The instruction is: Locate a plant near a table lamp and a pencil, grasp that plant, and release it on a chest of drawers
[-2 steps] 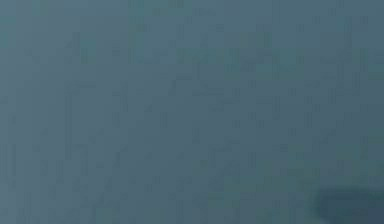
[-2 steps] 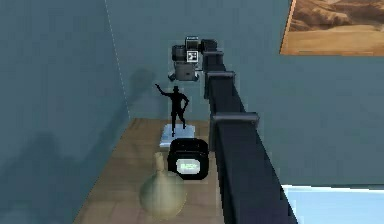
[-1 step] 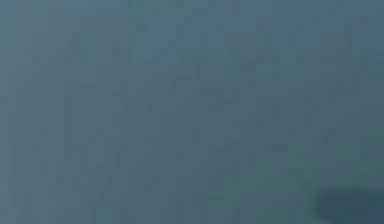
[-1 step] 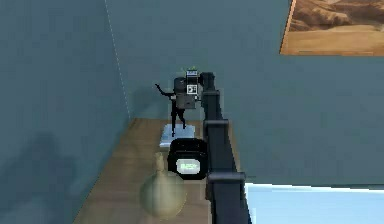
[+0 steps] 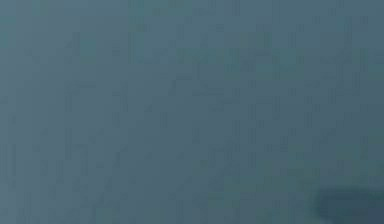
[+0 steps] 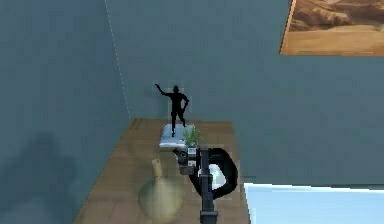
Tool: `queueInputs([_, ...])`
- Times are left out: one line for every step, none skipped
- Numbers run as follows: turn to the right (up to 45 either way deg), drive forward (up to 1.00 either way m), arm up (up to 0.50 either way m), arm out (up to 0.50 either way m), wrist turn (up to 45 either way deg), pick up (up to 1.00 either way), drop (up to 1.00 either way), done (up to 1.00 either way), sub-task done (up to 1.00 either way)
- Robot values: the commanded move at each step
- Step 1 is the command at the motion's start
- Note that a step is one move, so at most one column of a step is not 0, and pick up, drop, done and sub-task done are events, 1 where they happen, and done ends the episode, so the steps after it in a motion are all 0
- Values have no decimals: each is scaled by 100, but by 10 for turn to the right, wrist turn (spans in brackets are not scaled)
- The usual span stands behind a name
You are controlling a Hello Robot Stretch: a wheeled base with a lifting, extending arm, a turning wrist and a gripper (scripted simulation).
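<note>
Claw [image 6: 186, 160]: located at the far end of the arm [image 6: 207, 196], over the wooden worktop [image 6: 120, 180]. Whether it holds anything cannot be told, because the plant [image 6: 190, 133] sits directly behind it. Plant: small, green-leaved, at the worktop's far end near the wall [image 6: 250, 110], just beside the pale base of a dark figure statue [image 6: 177, 104]. Its pot cannot be made out. A tan, round-bellied vase [image 6: 160, 196] stands on the worktop left of the arm; its contents cannot be seen. A framed picture [image 6: 335, 27] hangs on the wall at upper right.
</note>
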Motion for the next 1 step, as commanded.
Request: queueInputs([0, 0, 0, 0, 0, 0, 100, 0, 0])
